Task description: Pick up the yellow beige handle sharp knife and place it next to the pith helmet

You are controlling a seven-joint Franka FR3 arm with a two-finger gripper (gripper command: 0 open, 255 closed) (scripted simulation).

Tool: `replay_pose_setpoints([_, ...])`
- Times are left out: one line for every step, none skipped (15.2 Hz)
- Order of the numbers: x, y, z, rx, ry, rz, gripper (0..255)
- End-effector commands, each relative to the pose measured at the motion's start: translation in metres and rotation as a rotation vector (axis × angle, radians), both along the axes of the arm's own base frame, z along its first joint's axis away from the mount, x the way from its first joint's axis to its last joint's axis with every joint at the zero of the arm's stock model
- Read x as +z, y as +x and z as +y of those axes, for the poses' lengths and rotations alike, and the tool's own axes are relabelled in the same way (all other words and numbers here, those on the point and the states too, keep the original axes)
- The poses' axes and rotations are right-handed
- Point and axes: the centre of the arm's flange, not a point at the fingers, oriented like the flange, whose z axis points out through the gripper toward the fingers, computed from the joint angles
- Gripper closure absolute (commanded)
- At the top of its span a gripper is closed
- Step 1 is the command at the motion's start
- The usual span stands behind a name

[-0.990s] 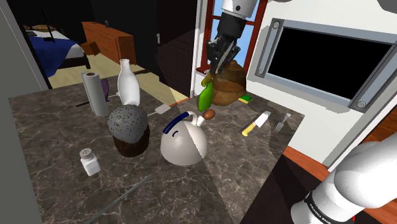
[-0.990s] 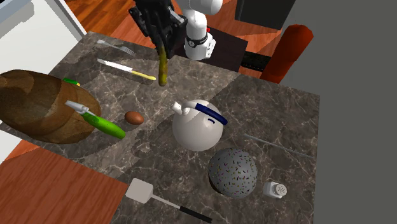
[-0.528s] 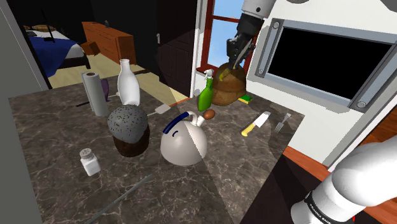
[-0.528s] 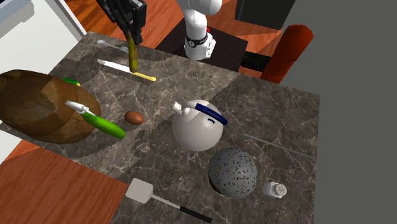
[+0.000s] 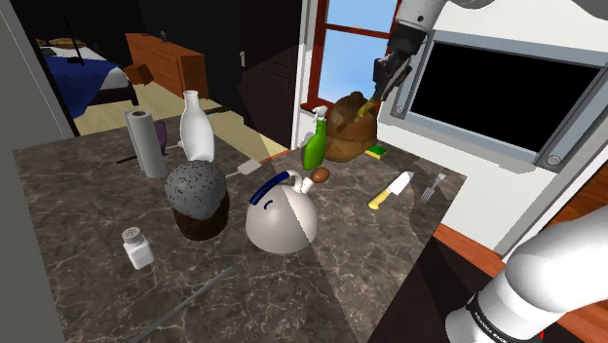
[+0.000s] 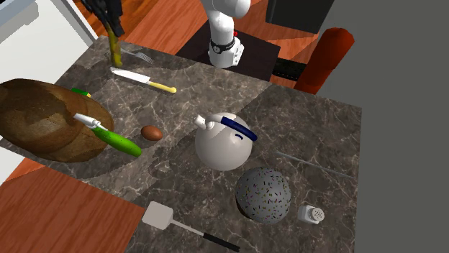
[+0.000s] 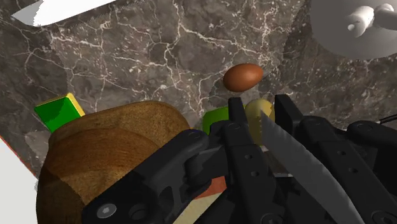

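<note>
Aloft in the claw (image 7: 259, 105), knife (image 7: 296, 156) with yellow-beige handle, grey blade.

White arm (image 5: 551, 278) high and outstretched, black pincer (image 7: 259, 109) downward, fingers (image 7: 240, 137) tight around a knife (image 7: 296, 156).

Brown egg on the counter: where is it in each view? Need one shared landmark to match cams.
Shoulder view: brown egg near the middle, just behind the white dome, below the green bottle.
Second exterior view: left of centre, to the dome's left.
Wrist view: between the brown helmet and the dome.
Shared landmark: the blue-striped white dome, next to the egg everywhere.
</note>
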Motion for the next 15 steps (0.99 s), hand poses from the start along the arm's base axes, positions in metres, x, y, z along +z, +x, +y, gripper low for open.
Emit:
replay_pose_setpoints([-0.002,0.002,-0.028,0.001,0.0,0.0,255])
replay_pose_setpoints([-0.002,0.002,-0.042,0.001,0.0,0.0,255])
replay_pose_setpoints([-0.002,0.003,-0.055,0.001,0.0,0.0,255])
replay_pose_setpoints([-0.002,0.004,-0.068,0.001,0.0,0.0,255])
replay_pose_setpoints([-0.002,0.005,-0.081,0.001,0.0,0.0,255])
replay_pose_setpoints([-0.002,0.005,-0.094,0.001,0.0,0.0,255])
replay_pose_setpoints([-0.002,0.006,-0.107,0.001,0.0,0.0,255])
replay_pose_setpoints([-0.002,0.007,-0.121,0.001,0.0,0.0,255])
replay_pose_setpoints([-0.002,0.008,-0.134,0.001,0.0,0.0,255])
replay_pose_setpoints([-0.002,0.009,-0.147,0.001,0.0,0.0,255])
replay_pose_setpoints([-0.002,0.009,-0.16,0.001,0.0,0.0,255])
replay_pose_setpoints([-0.002,0.01,-0.173,0.001,0.0,0.0,255])
replay_pose_setpoints([-0.002,0.011,-0.186,0.001,0.0,0.0,255])
replay_pose_setpoints([-0.002,0.012,-0.205,0.001,0.0,0.0,255])
replay_pose_setpoints([-0.007,0.012,-0.205,0.001,0.0,0.0,255])
